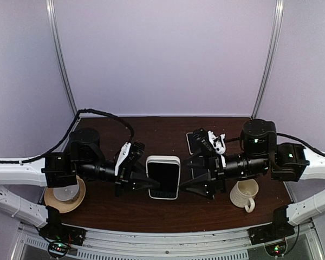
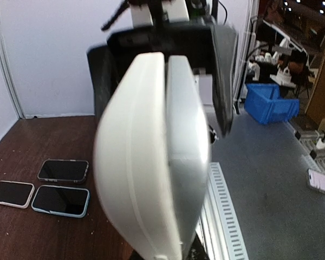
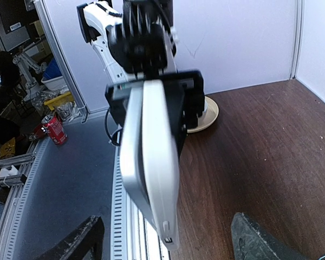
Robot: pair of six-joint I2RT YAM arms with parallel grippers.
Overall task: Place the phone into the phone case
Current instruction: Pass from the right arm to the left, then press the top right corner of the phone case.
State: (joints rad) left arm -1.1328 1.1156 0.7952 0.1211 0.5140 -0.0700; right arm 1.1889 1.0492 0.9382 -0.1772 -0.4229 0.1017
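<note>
We see a brown desk [image 1: 124, 214] under pale walls; mid-desk, the left tool [image 1: 142, 180] clamps the phone case [image 1: 162, 159], phone [image 1: 163, 177] against it, the right tool [image 1: 187, 176] gaping just right. Left wrist: both edge-on. Right wrist: our fingers [image 3: 78, 241] spread, empty.

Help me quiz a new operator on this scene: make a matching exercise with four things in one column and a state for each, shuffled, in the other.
Things:
1. phone case
2. mug
3. right gripper
4. spare phones

States:
A. open, holding nothing
B. lying flat in a cluster
C. clamped in the left gripper
D. cream, upright, with a handle

Pairs: 1-C, 2-D, 3-A, 4-B
</note>
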